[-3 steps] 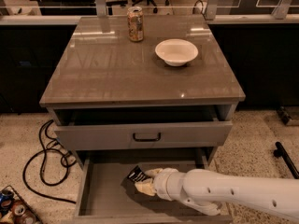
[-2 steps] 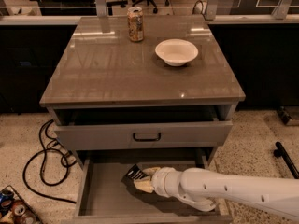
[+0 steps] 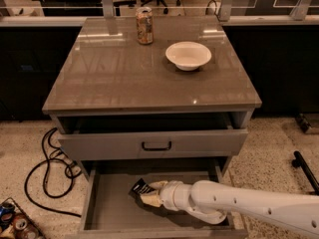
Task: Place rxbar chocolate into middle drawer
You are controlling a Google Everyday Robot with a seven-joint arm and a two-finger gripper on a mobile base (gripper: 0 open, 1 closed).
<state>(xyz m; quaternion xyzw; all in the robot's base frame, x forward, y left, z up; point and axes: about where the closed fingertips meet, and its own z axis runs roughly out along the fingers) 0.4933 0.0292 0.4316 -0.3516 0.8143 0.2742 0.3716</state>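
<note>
The middle drawer (image 3: 107,210) is pulled open at the bottom of the cabinet, showing its flat grey floor. My white arm reaches in from the right, and my gripper (image 3: 148,193) sits low inside the drawer, left of centre. Its pale fingers are opening around the rxbar chocolate (image 3: 140,187), a small black wrapper with white print that sticks out to the upper left, just above the drawer floor.
The drawer above has a grey front with a black handle (image 3: 156,146) and is slightly open. On the cabinet top (image 3: 109,78) stand a tan drink can (image 3: 144,26) and a white bowl (image 3: 188,55). Black cables (image 3: 47,168) lie on the floor at left.
My gripper with the bar has shifted slightly left and lower inside the drawer. Nothing else has moved.
</note>
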